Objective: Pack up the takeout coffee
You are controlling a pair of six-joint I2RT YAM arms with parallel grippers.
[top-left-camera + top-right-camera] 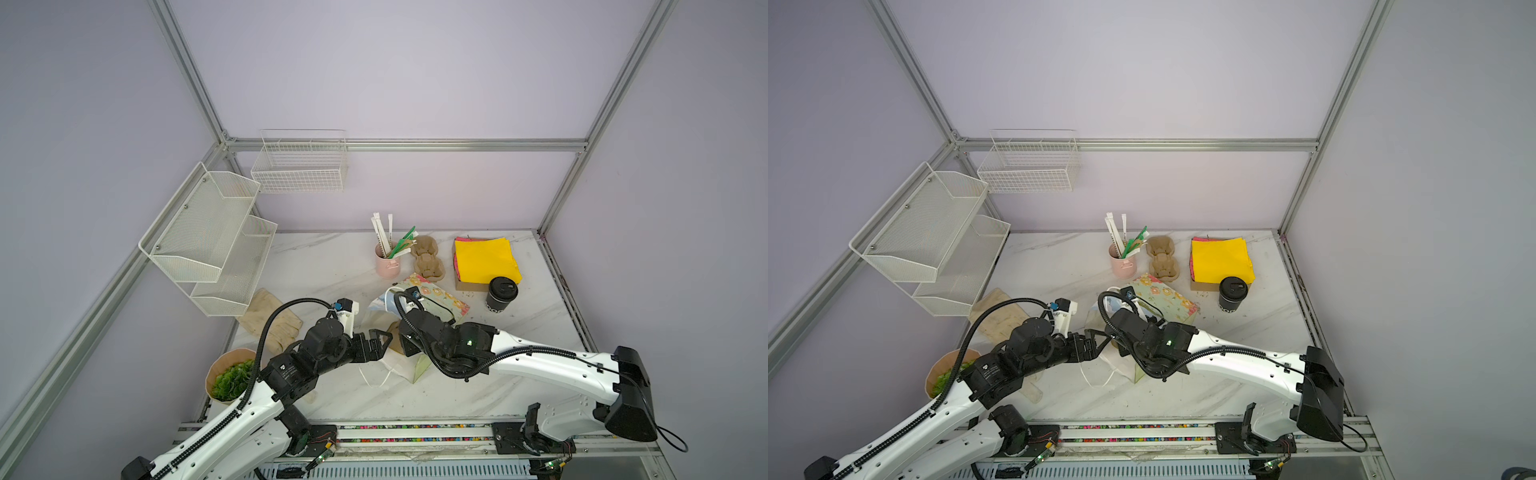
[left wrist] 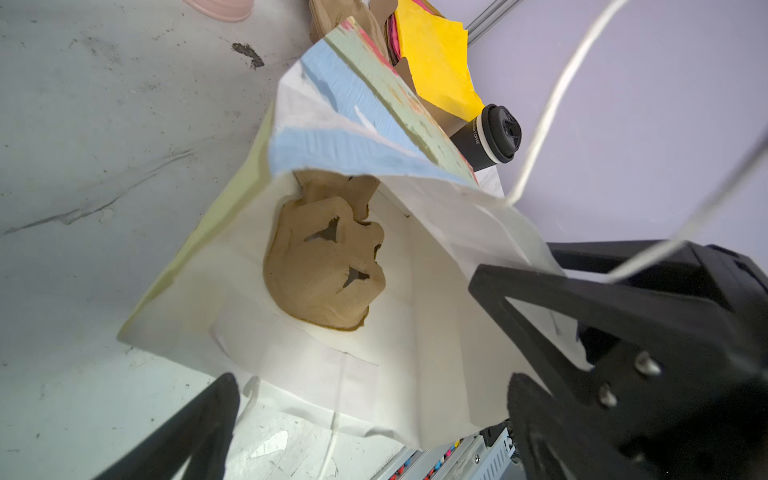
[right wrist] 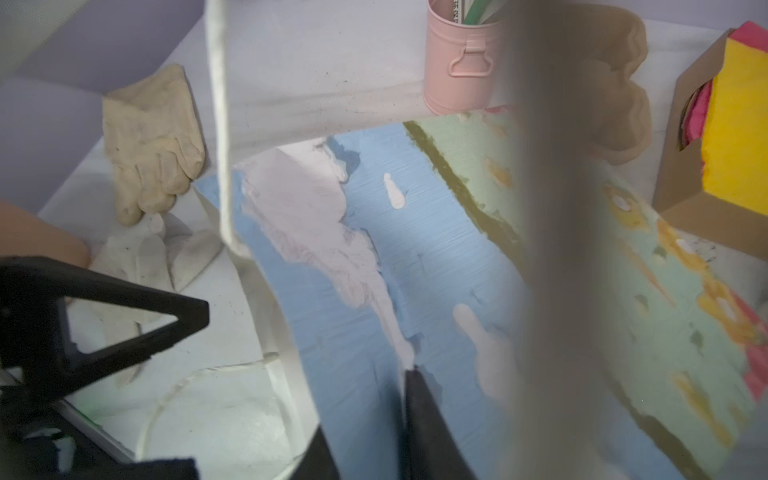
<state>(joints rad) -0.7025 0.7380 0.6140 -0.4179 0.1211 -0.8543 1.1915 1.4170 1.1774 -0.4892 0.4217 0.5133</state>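
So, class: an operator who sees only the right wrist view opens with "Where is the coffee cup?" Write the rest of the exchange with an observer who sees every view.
Observer: The coffee cup stands upright on the table, right of the paper bag in both top views.
Operator: Is its lid on?
Observer: Yes, the black lid is on the cup.
Operator: Anything in the bag?
Observer: A brown pulp cup carrier lies inside, seen in the left wrist view.

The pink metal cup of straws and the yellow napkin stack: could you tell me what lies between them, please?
A brown moulded-pulp cup carrier lies between them, visible in both top views.
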